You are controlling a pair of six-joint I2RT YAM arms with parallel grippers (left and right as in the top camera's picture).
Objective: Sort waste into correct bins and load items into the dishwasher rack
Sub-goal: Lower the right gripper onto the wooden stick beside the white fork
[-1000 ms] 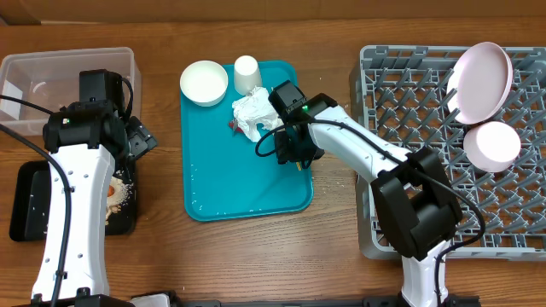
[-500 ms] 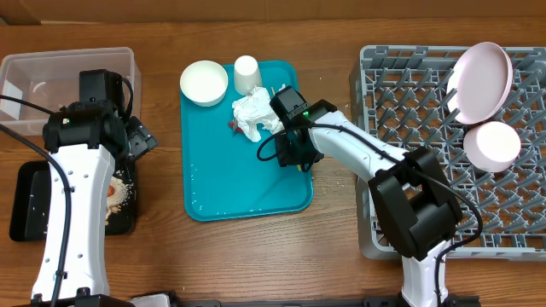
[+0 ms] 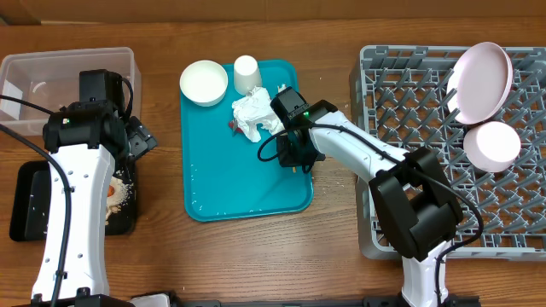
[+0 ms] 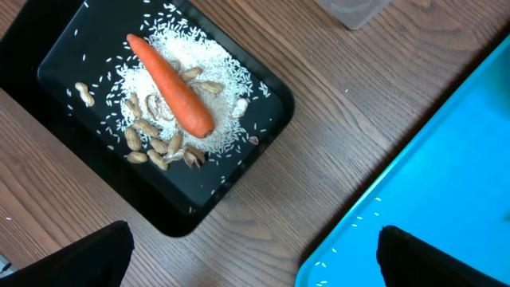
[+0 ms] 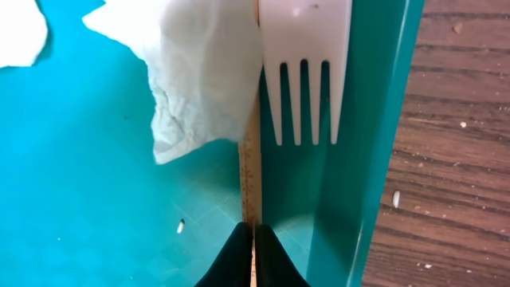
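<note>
Shut above one stick (image 5: 249, 179), right jaws; one fork (image 5: 304, 48), one napkin (image 5: 203, 72).

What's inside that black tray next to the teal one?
In the black tray, an orange carrot lies on scattered rice with peanuts. Whatever sits beneath the carrot is covered.
</note>
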